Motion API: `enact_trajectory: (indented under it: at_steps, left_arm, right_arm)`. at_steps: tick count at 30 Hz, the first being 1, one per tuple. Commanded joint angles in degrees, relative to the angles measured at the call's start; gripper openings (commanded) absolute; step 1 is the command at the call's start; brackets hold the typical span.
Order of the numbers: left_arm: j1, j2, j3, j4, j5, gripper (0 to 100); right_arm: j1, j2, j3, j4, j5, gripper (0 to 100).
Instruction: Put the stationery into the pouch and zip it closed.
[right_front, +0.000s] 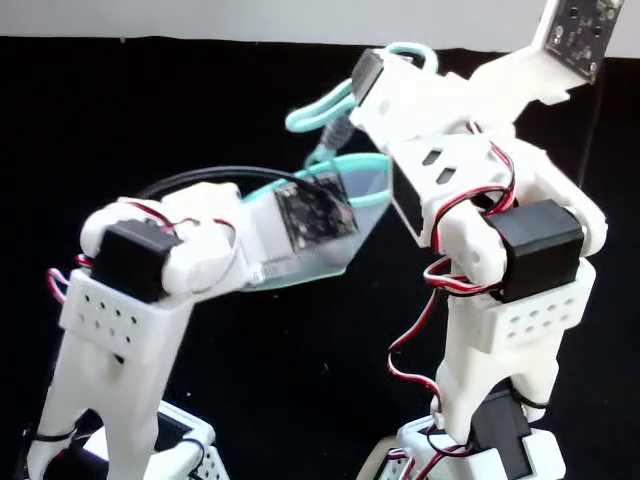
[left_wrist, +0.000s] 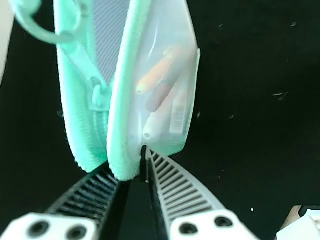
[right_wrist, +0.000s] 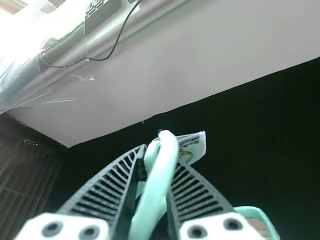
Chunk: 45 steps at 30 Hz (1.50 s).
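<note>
Pouch (left_wrist: 165, 60), one, mint-trimmed and translucent, held up over black table (right_front: 200, 100). Two claws: left gripper (left_wrist: 145, 156) pinched tight on pouch's end seam; right gripper (right_wrist: 152, 150) clamped on its one mint loop (right_wrist: 160, 175). One zipper slider (left_wrist: 98, 96), part way along. Inside, stationery (left_wrist: 157, 80) through the cloudy wall (three slim pieces perhaps, one orange); outlines too blurred for a firm count. Pouch's far end cut off at left wrist view's edge.

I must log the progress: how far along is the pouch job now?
Done: pens lie inside the pouch. In hand: left gripper clamps the pouch's edge, right gripper clamps the mint loop. Left: the zip looks open beyond its slider, so closing is not yet done.
</note>
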Motion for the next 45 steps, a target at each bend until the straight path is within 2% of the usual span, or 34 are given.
enact_trajectory:
  at_steps: [1,17,34,45]
  left_arm:
    - [-3.30,-1.36,1.19,0.62,0.62,1]
    - [-13.23,-13.85,13.93,-1.76,0.70,1]
    - [-14.02,-14.55,15.69,-1.85,2.11,1]
    - [-14.02,-14.55,15.69,-1.85,2.20,1]
  right_arm:
    - [1.54,-0.48,-1.45,1.54,0.44,0.7]
    - [11.56,-0.57,-1.54,4.53,0.44,0.7]
    - [28.26,-0.22,-1.45,5.85,0.44,0.7]
    - [29.23,-0.04,-1.45,6.20,0.62,0.8]
